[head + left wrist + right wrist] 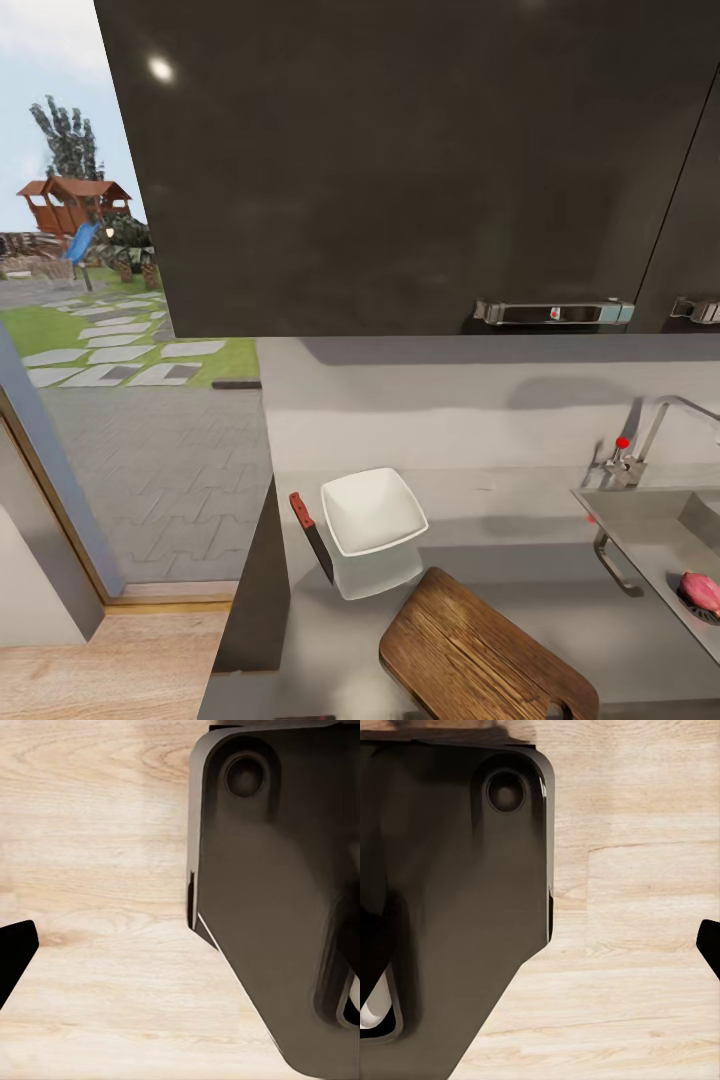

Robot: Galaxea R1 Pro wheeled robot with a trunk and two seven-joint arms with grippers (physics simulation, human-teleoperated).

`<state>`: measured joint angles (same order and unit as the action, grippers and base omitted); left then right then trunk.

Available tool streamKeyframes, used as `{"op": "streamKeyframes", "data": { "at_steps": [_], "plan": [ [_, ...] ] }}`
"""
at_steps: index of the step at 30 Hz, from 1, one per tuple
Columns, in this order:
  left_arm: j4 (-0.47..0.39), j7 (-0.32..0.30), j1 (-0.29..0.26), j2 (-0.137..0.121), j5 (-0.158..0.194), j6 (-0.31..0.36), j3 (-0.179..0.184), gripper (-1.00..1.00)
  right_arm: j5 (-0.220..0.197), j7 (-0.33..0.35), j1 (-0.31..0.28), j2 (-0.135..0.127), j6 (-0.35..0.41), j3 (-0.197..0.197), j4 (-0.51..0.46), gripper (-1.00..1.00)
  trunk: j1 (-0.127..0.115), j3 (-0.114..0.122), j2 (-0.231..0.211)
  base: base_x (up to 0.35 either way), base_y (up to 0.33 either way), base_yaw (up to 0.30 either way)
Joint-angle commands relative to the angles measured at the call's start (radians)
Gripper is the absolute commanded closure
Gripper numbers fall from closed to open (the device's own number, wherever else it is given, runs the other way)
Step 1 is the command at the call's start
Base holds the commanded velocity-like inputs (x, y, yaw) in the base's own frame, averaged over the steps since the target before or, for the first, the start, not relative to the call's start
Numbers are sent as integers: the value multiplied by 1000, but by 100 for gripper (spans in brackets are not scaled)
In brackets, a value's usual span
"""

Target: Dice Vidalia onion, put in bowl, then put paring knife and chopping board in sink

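Grippers' state can't tell; both wrist cams look down at wood floor (97, 870). Onion (703, 590) sits in sink (640, 520), 3 o'clock of chopping board (470, 650) on counter (520, 560). Round, firm, prob. slick: grip across widest part.

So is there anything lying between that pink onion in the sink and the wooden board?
Nothing visible does. The onion sits in the sink over the drain, and bare countertop runs from the sink's edge to the chopping board.

chopping board (470, 650) cropped, sink (650, 530) seemingly cropped
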<state>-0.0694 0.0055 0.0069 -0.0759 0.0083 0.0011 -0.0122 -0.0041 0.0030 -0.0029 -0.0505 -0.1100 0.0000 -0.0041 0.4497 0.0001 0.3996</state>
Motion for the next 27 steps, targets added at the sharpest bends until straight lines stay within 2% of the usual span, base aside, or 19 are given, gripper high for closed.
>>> {"op": "streamKeyframes", "data": {
  "at_steps": [1, 10, 17, 21, 23, 24, 26, 27],
  "plan": [
    [-1, 0, 1, 0, 1, 0, -1, -100, 0, 0, 0, 0, -3, 0, 1, -100, 0, 0, 0, 0, 0, 0],
    [-3, -3, 1, 5, 1, -3, -1, -100, 0, 1, 0, 0, -4, -1, -2, -100, 0, 0, 0, 0, 0, 0],
    [-12, -1, 1, -1, 1, -6, -5, -100, 0, 2, 0, 0, -4, 0, -21, -100, 0, 0, 0, 0, 0, 0],
    [-49, -1, 1, -5, 1, -6, -9, -100, 0, 2, 0, 0, -5, -1, -22, -100, 0, 0, 0, 0, 0, 0],
    [-97, 0, 1, -24, 2, -4, -29, -100, 0, 2, 0, 0, -5, -1, -22, -100, 0, 0, 0, 0, 0, 0],
    [-118, 0, 1, -36, 2, -3, -51, -100, 0, 2, 0, 0, -5, -1, -22, -100, 0, 0, 0, 0, 0, 0],
    [-143, 0, 1, -46, 2, -3, -81, -100, 0, 2, 0, 0, -5, -1, -22, -100, 0, 0, 0, 0, 0, 0],
    [-171, 1, 1, -54, 2, -2, -117, -100, 0, 2, 0, 0, -5, -1, -22, -100, 0, 0, 0, 0, 0, 0]
  ]
}}
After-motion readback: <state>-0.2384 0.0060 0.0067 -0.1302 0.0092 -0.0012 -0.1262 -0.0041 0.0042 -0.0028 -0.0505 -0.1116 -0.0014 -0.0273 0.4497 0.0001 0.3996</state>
